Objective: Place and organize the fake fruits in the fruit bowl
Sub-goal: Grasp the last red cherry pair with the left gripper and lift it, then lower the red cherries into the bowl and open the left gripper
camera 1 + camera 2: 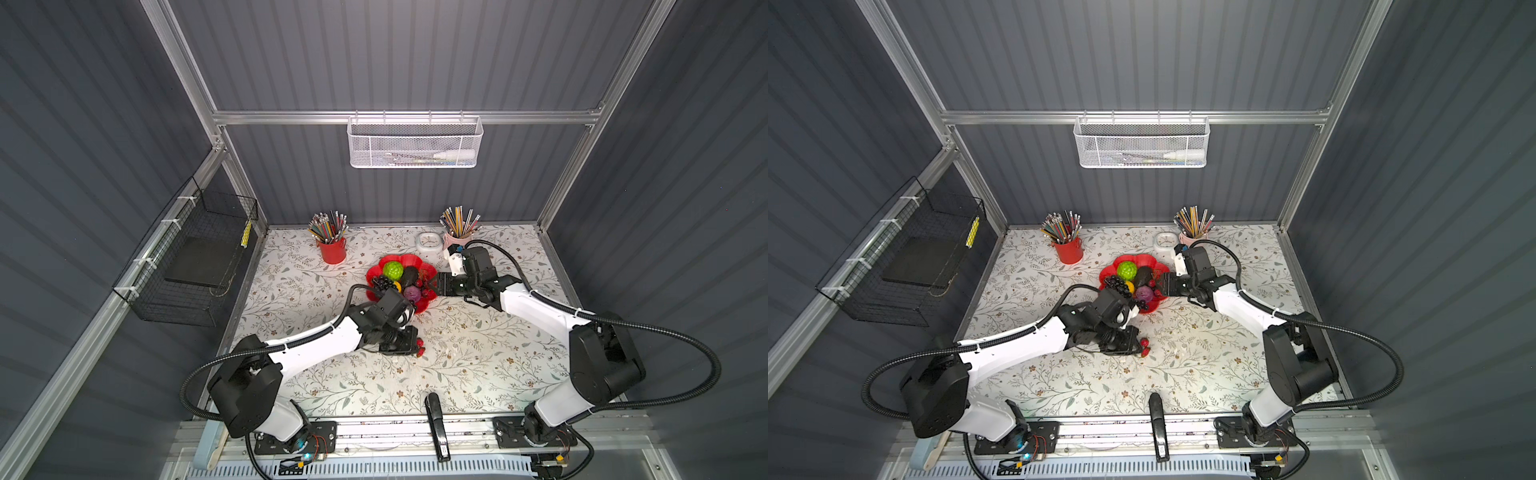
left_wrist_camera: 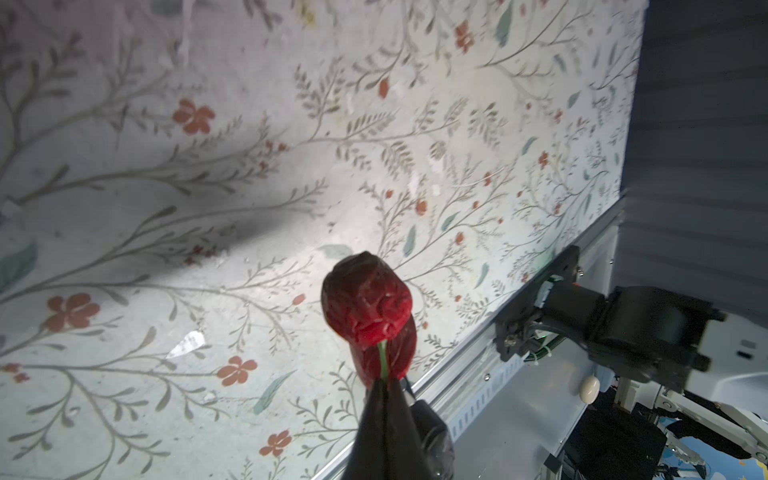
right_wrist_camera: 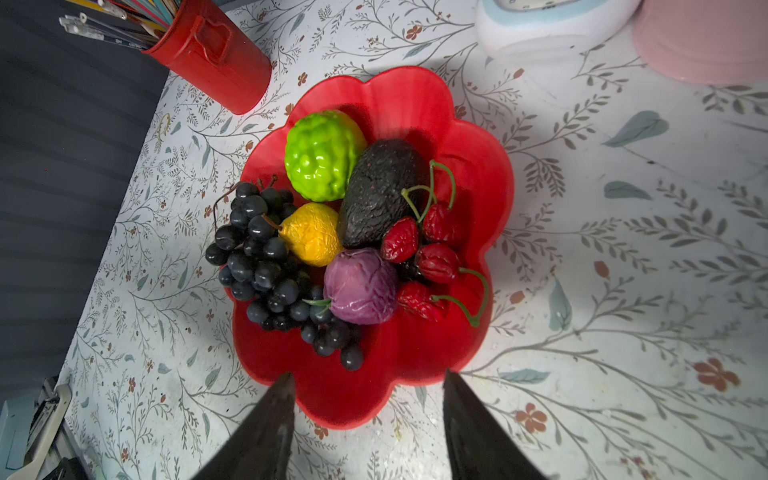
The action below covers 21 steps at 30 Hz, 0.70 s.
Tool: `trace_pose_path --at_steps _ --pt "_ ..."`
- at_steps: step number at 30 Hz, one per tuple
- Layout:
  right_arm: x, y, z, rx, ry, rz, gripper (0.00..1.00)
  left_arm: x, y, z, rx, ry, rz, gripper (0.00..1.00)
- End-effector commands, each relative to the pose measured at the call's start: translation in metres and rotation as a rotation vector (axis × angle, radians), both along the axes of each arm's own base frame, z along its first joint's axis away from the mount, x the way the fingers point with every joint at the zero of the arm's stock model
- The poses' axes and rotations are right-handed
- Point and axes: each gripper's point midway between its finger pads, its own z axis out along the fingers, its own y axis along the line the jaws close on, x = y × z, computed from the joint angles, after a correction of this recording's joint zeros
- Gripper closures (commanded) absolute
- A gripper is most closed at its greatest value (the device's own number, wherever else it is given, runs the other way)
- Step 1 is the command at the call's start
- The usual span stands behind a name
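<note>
Left gripper (image 2: pixel 384 384), clamped on the cherries' (image 2: pixel 368 307) stem, sits just nearer than the fruit bowl (image 1: pixel 419 305); right gripper (image 3: pixel 368 415), jaws apart, hovers at its rim.

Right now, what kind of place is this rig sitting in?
Probably a mock desk or home tabletop built inside a test cell. Signs: a floral table covering boxed in by grey panel walls on aluminium framing, pencil cups and a small clock at the back, and a red fruit bowl.

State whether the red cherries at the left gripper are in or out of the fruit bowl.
Out. The left gripper is shut on the cherries by a green stem over the floral table, apart from the fruit bowl.
</note>
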Motion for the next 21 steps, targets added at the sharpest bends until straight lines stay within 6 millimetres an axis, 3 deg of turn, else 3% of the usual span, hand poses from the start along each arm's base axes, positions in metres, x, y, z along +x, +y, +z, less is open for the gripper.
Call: trace_pose_path --at_steps 1,7,8,11,15,21 --pt "-0.006 -0.014 0.006 -0.041 -0.026 -0.02 0.41 0.023 0.006 0.013 0.062 -0.078 -0.031 1.0" --pt "-0.012 -0.033 0.013 -0.037 -0.041 -0.05 0.41 0.1 -0.005 0.028 0.065 -0.151 -0.013 1.0" --pt "-0.013 -0.035 0.015 -0.036 -0.044 -0.052 0.41 0.119 -0.01 0.038 0.055 -0.183 0.0 1.0" --pt "-0.016 -0.038 0.016 -0.029 -0.047 -0.053 0.41 0.151 -0.021 0.037 0.041 -0.206 0.002 1.0" --pt "-0.019 -0.036 0.015 -0.005 -0.037 -0.052 0.41 0.175 -0.037 0.022 0.058 -0.208 -0.026 1.0" --pt "-0.022 -0.033 0.012 0.017 -0.027 -0.046 0.41 0.199 -0.044 0.0 0.027 -0.18 -0.002 1.0"
